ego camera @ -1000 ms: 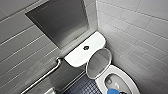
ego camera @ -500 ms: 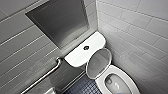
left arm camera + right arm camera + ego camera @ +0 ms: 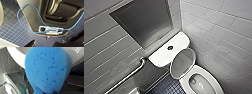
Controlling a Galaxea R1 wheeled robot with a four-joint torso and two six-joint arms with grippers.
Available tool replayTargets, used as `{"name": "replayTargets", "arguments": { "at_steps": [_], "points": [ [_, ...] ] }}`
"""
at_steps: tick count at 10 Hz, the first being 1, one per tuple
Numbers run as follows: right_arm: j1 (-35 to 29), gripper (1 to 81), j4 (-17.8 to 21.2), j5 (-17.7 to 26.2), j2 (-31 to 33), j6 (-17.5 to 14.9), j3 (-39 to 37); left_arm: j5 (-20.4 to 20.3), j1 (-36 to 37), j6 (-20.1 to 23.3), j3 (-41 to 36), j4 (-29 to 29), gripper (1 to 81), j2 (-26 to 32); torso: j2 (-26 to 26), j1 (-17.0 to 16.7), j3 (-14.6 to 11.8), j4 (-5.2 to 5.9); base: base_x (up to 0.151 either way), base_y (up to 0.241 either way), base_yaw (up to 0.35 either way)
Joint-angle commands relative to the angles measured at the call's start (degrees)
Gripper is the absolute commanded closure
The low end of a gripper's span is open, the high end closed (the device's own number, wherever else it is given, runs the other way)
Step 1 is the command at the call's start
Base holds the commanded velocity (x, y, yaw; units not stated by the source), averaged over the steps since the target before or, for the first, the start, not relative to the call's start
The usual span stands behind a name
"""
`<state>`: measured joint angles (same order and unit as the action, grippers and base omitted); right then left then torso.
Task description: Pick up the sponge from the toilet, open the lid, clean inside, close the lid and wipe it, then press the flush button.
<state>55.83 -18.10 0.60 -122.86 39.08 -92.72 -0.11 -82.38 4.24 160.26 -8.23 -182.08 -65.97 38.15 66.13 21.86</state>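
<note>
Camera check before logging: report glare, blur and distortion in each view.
Head view: the wide-angle lens bends the lines of the wall tiles; soft sheen on the raised lid. Left wrist view: blue cable and floor tiles slightly soft. Right wrist view: sponge looms close, toilet behind blurred.

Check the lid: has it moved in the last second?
No. The lid stays raised in front of the tank, same gap to the flush button.

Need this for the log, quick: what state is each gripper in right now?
Left gripper: open, holding nothing.
Right gripper: holding the sponge.
</note>
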Motion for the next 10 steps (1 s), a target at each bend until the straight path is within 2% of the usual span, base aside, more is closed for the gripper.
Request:
{"name": "replayTargets", "arguments": {
  "at_steps": [1, 3, 5, 6, 8, 10],
  "points": [
    [-4.96, 81.1, -0.53, 2.38, 1.80, 0.12, 5.44, 5.21, -2.04, 0.06, 0.41, -0.29, 1.0, 0.84, 0.00, 0.00, 0.00, 0.00, 0.000, 0.000, 0.000],
    [-11.80, 81.1, -0.27, 4.06, 0.92, 0.38, 8.01, 5.21, -2.04, 0.06, 0.41, -0.21, 1.0, 0.84, 0.00, 0.00, 0.00, 0.00, 0.000, 0.000, 0.000],
    [-19.37, 81.1, -0.09, 7.99, -3.19, 0.38, 7.23, 5.20, -2.04, 0.06, 0.41, -0.21, 1.0, 0.84, 0.00, 0.00, 0.00, 0.00, 0.000, 0.000, 0.000],
    [-22.89, 81.1, 0.00, 11.32, -5.65, 0.47, 5.91, 5.12, -2.04, 0.06, 0.41, -0.21, 1.0, 0.84, 0.00, 0.00, 0.00, 0.00, 0.000, 0.000, 0.000],
    [-28.17, 81.1, 0.09, 17.16, -11.65, 1.52, 2.03, 5.21, -2.04, 0.06, 0.41, -0.12, 1.0, 0.84, -0.02, 0.00, 0.00, 0.00, 0.000, 0.000, 0.000],
    [-30.73, 81.1, 0.09, 18.83, -20.23, 2.65, -6.73, 5.21, -2.04, 0.06, 0.41, -0.03, 1.0, 0.84, -0.02, 0.00, 0.00, 0.00, 0.000, 0.000, 0.000]
  ]
}}
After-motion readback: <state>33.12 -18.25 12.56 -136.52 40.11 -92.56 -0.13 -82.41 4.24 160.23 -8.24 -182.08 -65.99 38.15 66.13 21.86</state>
